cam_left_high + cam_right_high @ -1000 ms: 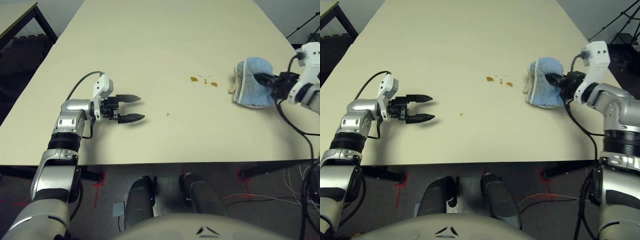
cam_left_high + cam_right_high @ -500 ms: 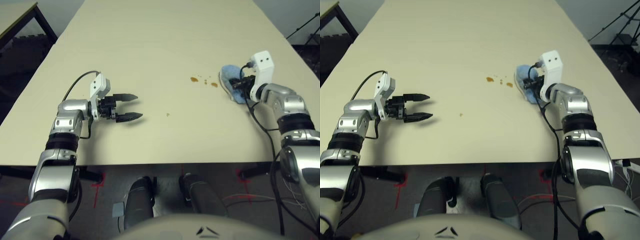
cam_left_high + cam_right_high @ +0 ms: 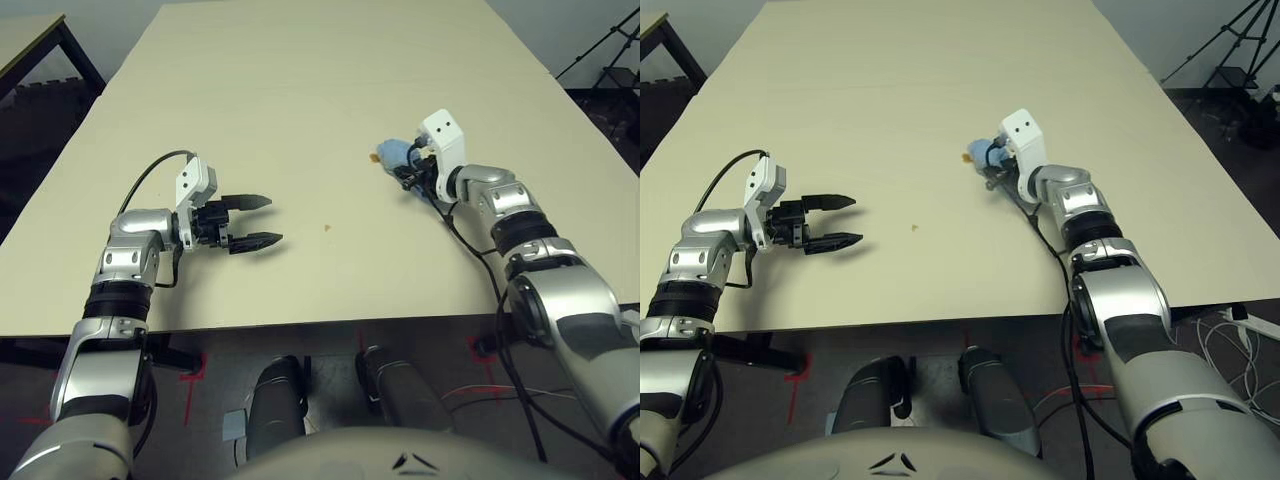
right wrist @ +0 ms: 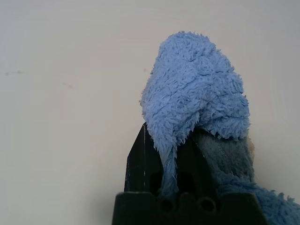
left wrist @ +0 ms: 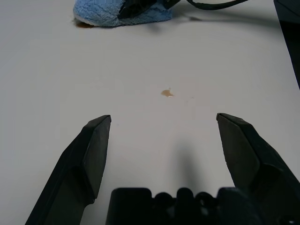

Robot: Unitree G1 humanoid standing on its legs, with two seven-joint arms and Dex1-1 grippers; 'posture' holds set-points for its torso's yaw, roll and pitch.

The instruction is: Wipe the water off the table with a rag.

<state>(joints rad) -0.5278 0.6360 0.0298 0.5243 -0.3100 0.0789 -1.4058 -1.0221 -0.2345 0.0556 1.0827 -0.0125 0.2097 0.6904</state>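
Note:
The light-blue rag (image 3: 393, 153) is bunched on the cream table (image 3: 300, 80), right of centre. My right gripper (image 3: 408, 172) is shut on it; in the right wrist view the rag (image 4: 197, 98) wraps over the black fingers (image 4: 138, 161). An amber trace of water (image 3: 371, 157) peeks out at the rag's left edge. One small drop of water (image 3: 326, 228) lies alone nearer the front, also seen as the drop (image 5: 167, 93) ahead of my left gripper (image 5: 163, 121). That left gripper (image 3: 252, 221) hovers open and empty over the table's left part.
A smaller table (image 3: 30, 30) stands at the far left, beyond a dark gap. A tripod (image 3: 605, 45) stands off the table's right side. The front table edge (image 3: 320, 325) runs just below both forearms. Cables lie on the floor at the right.
My right gripper has swept the rag leftward across the table, over the cluster of amber drops, which is now mostly covered. The left arm has hardly moved. The camera has shifted a little.

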